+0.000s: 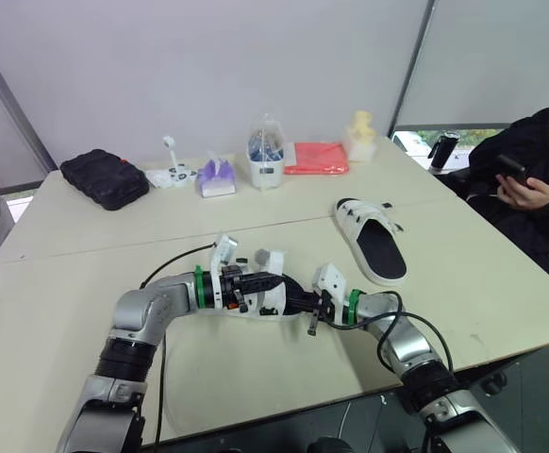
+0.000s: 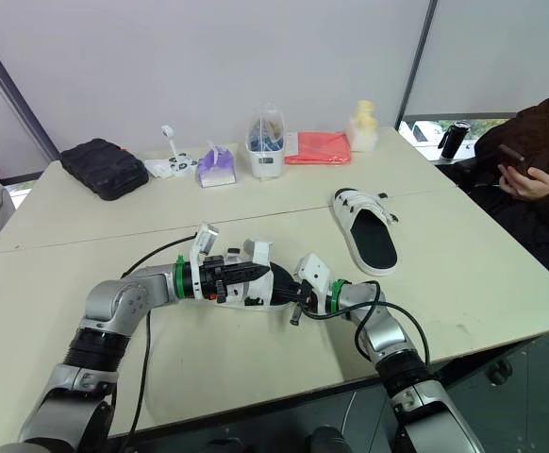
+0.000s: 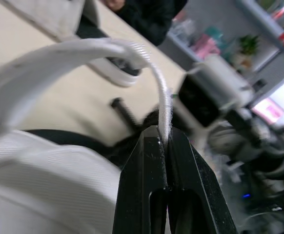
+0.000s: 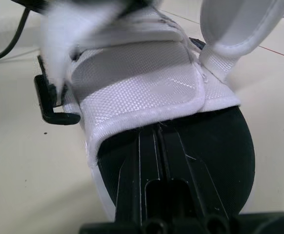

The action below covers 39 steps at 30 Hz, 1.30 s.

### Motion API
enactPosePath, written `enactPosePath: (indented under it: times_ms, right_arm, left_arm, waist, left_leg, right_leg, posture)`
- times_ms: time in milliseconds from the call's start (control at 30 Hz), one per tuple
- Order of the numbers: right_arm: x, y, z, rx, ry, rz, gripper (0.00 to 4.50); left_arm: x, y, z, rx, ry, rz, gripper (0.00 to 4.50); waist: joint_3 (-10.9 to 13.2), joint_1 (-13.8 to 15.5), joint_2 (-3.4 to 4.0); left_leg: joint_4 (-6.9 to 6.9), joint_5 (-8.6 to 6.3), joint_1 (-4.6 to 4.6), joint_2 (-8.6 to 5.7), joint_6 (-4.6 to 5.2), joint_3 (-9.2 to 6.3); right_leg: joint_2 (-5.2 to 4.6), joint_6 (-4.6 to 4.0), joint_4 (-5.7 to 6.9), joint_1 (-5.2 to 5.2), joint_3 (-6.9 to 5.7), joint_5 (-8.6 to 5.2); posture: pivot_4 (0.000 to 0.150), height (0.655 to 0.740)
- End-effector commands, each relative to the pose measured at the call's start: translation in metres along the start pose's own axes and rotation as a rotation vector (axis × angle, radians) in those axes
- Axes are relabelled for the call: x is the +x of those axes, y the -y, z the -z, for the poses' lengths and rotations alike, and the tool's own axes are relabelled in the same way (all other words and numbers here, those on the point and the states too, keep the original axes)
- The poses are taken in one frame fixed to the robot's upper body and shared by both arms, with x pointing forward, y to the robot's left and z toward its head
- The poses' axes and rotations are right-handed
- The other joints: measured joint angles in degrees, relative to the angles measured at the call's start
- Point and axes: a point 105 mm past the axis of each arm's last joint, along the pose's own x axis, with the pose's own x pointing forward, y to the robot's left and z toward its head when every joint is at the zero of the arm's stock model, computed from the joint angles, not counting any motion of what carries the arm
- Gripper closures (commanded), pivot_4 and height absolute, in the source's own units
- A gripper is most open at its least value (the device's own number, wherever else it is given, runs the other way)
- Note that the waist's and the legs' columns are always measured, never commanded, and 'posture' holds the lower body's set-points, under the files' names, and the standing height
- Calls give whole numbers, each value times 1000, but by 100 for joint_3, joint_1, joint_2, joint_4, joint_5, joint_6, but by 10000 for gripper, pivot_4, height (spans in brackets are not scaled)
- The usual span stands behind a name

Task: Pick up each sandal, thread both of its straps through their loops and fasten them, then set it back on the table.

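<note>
Left end effector (image 3: 164,141) clenched on strap (image 3: 164,97), right end effector (image 4: 157,127) clenched on near sandal (image 4: 147,83); beyond, second sandal (image 1: 378,241) and clear tub (image 1: 265,159) of blue items.

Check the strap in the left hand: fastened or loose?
Loose. The strap arcs free above the sandal, its end pinched in the left hand.

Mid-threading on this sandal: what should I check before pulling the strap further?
1. Left gripper clamped on the white strap: ok.
2. Right gripper bracing the sandal: fingers together at the upper's edge, hold cannot tell.
3. Strap through the black loop: cannot tell, blurred there.
4. Second sandal flat on the table, apart from both arms: ok.
5. Person at the right edge, away from the arms: ok.
</note>
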Motion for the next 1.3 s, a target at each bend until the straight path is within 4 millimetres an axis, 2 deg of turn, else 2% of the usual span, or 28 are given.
enactPosePath:
  times_ms: [33, 200, 367, 433, 700, 833, 867, 933, 1100, 1200, 1300]
  right_arm:
    - [3, -17, 35, 71, -123, -41, 45000]
    - [2, -17, 35, 72, -125, -42, 45000]
    - [2, -16, 35, 73, -125, -37, 45000]
    - [2, -16, 35, 74, -124, -36, 45000]
    - [4, -17, 35, 75, -121, -37, 45000]
    - [5, -16, 35, 74, -121, -38, 45000]
    - [5, -16, 35, 74, -121, -38, 45000]
    - [5, -16, 35, 73, -121, -39, 45000]
    - [5, -16, 35, 73, -121, -39, 45000]
    - [5, -16, 35, 74, -122, -39, 45000]
    - [4, -17, 36, 79, -123, -37, 45000]
  left_arm:
    - [4, 10, 4, 10, -13, 25, 44476]
    - [4, 5, 7, 31, -19, -8, 44476]
    - [-8, -27, 11, 137, -27, -178, 44476]
    - [-12, -33, 10, 167, -25, -210, 44476]
    - [-23, -34, 18, 282, -89, -207, 44476]
    - [-23, -29, 14, 249, -72, -174, 44476]
    - [-22, -28, 12, 236, -67, -166, 39058]
    - [-19, -25, 5, 213, -40, -157, 31468]
    - [-17, -17, -10, 189, 5, -146, 6159]
    - [-18, -11, -16, 195, 14, -131, 6159]
    - [-27, 6, -25, 253, 13, -121, 6159]
  waist:
    - [0, 3, 0]
    - [0, 5, 0]
    - [-1, 6, 0]
    - [-1, 4, 0]
    - [-1, -3, 2]
    - [-3, 2, 0]
    - [-3, 3, 0]
    - [-3, 4, 0]
    - [-2, 1, 0]
    - [-2, 0, 0]
    - [0, -10, -2]
  left_leg:
    - [-1, 0, 0, 0, 0, 0]
    - [-2, 0, 1, 0, -1, 0]
    - [-4, 0, 2, 0, -1, 0]
    - [-6, 0, 4, 0, -1, 1]
    - [-25, 1, 14, 2, -2, 3]
    - [-29, 1, 14, 3, -2, 3]
    - [-29, 1, 15, 3, -2, 4]
    - [-30, 1, 15, 3, -1, 3]
    - [-28, 2, 15, 3, -1, 3]
    - [-28, 2, 15, 4, -2, 3]
    - [-30, 2, 12, 6, -2, 3]
  right_leg:
    - [0, 0, 0, 0, 0, 0]
    - [0, 0, -2, 1, 0, 0]
    - [0, -1, -3, 2, 0, 0]
    - [0, -1, -5, 2, 0, 0]
    - [1, -2, -8, 2, 2, 0]
    - [1, -2, -13, 2, 2, 0]
    - [1, -2, -13, 3, 2, 0]
    - [1, -2, -13, 2, 2, 0]
    - [1, -1, -13, 4, 1, 0]
    - [2, -1, -13, 4, 1, 0]
    - [4, -1, -13, -1, 2, 0]
  posture:
    - [1500, 7400]
    - [1500, 7400]
    - [1500, 7400]
    - [1500, 7400]
    - [1500, 7400]
    - [1500, 7400]
    - [1500, 7400]
    - [1500, 7400]
    - [1500, 7400]
    - [1500, 7400]
    - [1500, 7400]
